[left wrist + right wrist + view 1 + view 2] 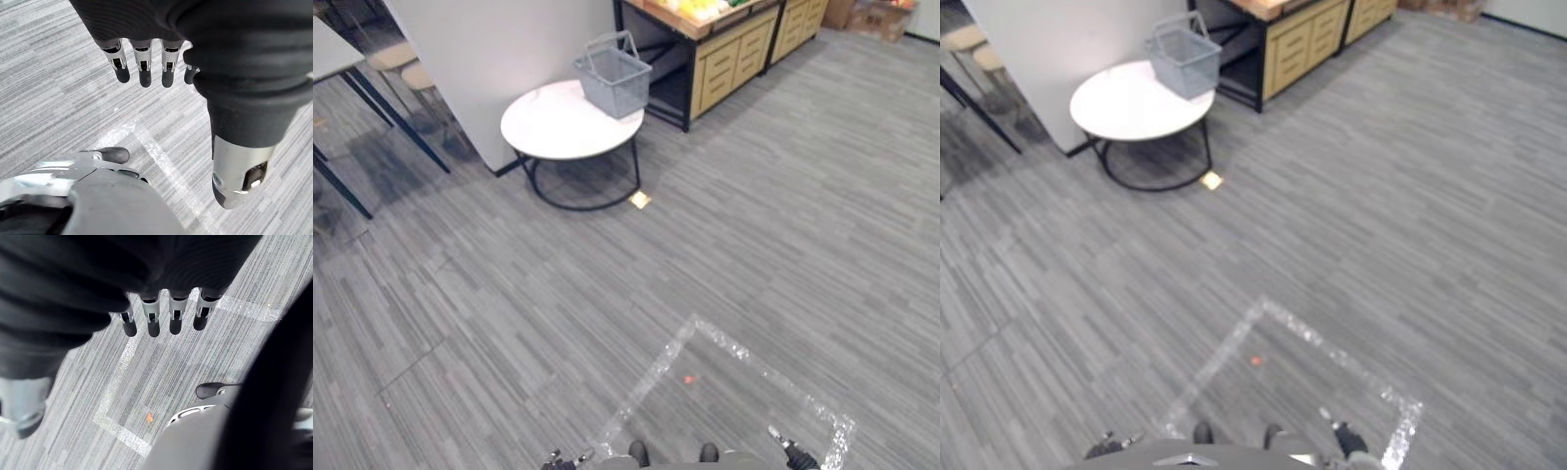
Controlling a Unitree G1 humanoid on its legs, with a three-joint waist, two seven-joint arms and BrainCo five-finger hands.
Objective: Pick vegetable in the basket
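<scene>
Reads as a mock shop set up inside an office or lab room. Shop side: a grey shopping basket, handles up, on a round white table. Behind it is a wooden display stand with drawer fronts and what looks like yellow produce on top, cut off at the frame edge. Office side: grey striped carpet tiles, plain white partition, dark-legged desk with a chair, cardboard boxes in the far corner, taped square on the floor.
</scene>
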